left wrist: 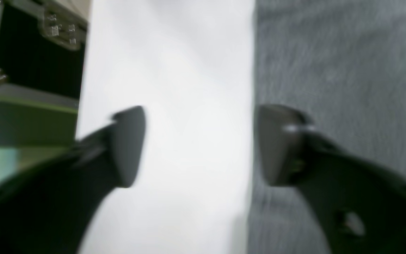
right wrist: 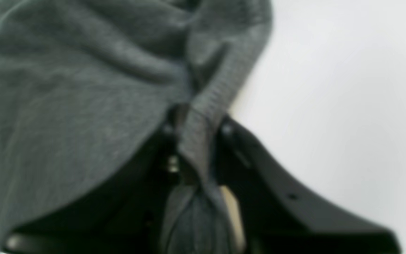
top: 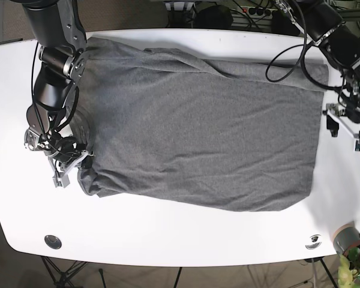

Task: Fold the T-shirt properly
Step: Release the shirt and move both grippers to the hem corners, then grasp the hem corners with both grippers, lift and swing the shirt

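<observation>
At the near-left corner of the grey T-shirt (top: 198, 138), our right gripper (top: 69, 163) is clamped on a bunched edge of cloth; the right wrist view shows a ribbed hem pinched between the jaws, with folds radiating away from the pinch. The shirt lies spread across the middle of the white table (top: 168, 234), its nearer hem sagging in a shallow curve and its far edge rumpled into a ridge. We judge the step in hand to be reaching in with our left gripper to grasp the shirt's opposite side edge. To fold well after that we should lift enough that the cloth clears itself, move straight across, and keep tension even so the crease runs parallel to the shirt's side.

On the other side, our left gripper (top: 348, 127) hangs with its jaws apart, holding nothing. In the left wrist view one finger sits over bare table and the other over grey fabric, straddling the shirt's straight side edge. It would need to close on that edge before both arms can move together.

There is open table along the near side and a narrower strip on the left arm's side. Farther off, cables (top: 288, 48) trail over the far corner of the shirt and could snag.
</observation>
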Tool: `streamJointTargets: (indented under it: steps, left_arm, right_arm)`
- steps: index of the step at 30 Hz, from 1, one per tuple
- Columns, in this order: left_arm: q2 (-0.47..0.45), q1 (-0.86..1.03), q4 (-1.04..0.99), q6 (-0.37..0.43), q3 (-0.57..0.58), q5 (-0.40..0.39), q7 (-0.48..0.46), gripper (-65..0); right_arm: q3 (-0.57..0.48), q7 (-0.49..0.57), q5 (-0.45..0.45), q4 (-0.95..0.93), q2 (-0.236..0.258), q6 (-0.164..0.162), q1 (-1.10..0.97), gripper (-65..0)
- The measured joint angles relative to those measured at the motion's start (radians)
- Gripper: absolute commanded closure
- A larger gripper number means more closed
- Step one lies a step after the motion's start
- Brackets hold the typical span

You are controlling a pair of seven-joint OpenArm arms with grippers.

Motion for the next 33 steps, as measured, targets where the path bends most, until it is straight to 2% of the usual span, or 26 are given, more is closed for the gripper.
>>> streamJointTargets:
  steps: [4,10,12,21,26,33]
  left_arm:
    - [-0.005,-0.095,-0.135,0.057,0.025,0.019,-0.009,-51.5]
    - [-0.062,-0.232,-0.426,0.066,0.046,0.027,-0.041,-51.5]
    - [-0.069,-0.27,-0.519,0.065,0.046,0.024,-0.108,-51.5]
    - [-0.109,-0.369,-0.837,0.011,0.048,0.006,-0.217,-51.5]
    - [-0.136,-0.414,-0.965,0.002,0.056,-0.006,-0.262,-51.5]
    - [-0.137,-0.457,-1.06,0.0,0.137,-0.015,-0.285,-51.5]
  right_arm:
    - [0.001,0.001,-0.001,0.0,0.002,-0.003,-0.001,-3.2]
    - [0.0,0.0,0.0,0.0,0.003,-0.003,-0.001,-3.2]
    - [0.0,0.0,0.0,0.0,0.0,-0.012,0.0,-3.2]
    - [0.001,0.0,0.0,0.0,0.003,-0.006,-0.001,-3.0]
    - [0.0,-0.001,0.0,0.0,-0.001,-0.006,-0.001,-3.0]
    - [0.001,0.0,0.0,0.0,0.002,-0.006,0.0,-3.0]
